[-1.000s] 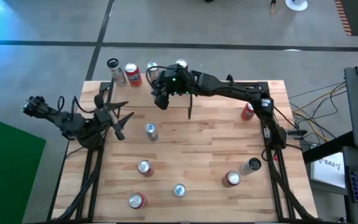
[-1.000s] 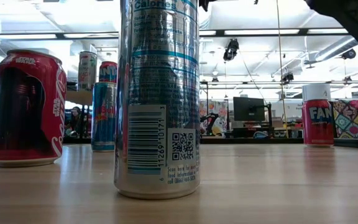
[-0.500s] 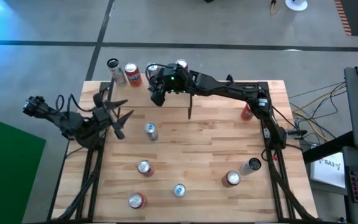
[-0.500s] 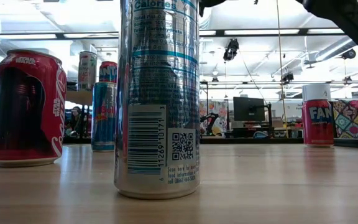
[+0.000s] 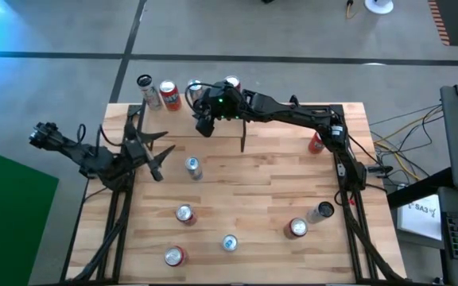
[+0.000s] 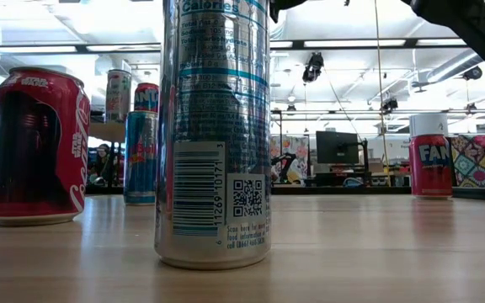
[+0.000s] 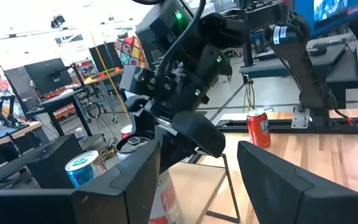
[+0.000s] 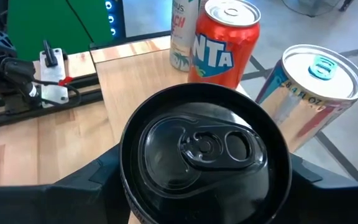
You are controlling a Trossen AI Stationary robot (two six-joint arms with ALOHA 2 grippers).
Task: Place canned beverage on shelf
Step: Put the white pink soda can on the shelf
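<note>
The right gripper (image 5: 205, 123) reaches across the far edge of the table (image 5: 253, 199) and is clamped around a black can (image 8: 204, 149), its fingers part-open at the can's width, one on either side of the rim as the right wrist view shows. The can stands upright, long axis vertical, its dark top and pull tab facing up. It hangs at the shelf (image 5: 193, 99), the small raised board at the table's far edge, where an orange can (image 8: 222, 43), a silver can with a teal tab (image 8: 309, 93) and a pale tall can (image 8: 182, 28) already stand. The orange can lies just beyond the black one and the silver can just beside it, so the coming set-down probably turns on keeping clear of both. Whether the black can's base already rests on the board cannot be told. The left gripper (image 5: 153, 151) waits near the table's left edge, fingers apart, holding nothing.
</note>
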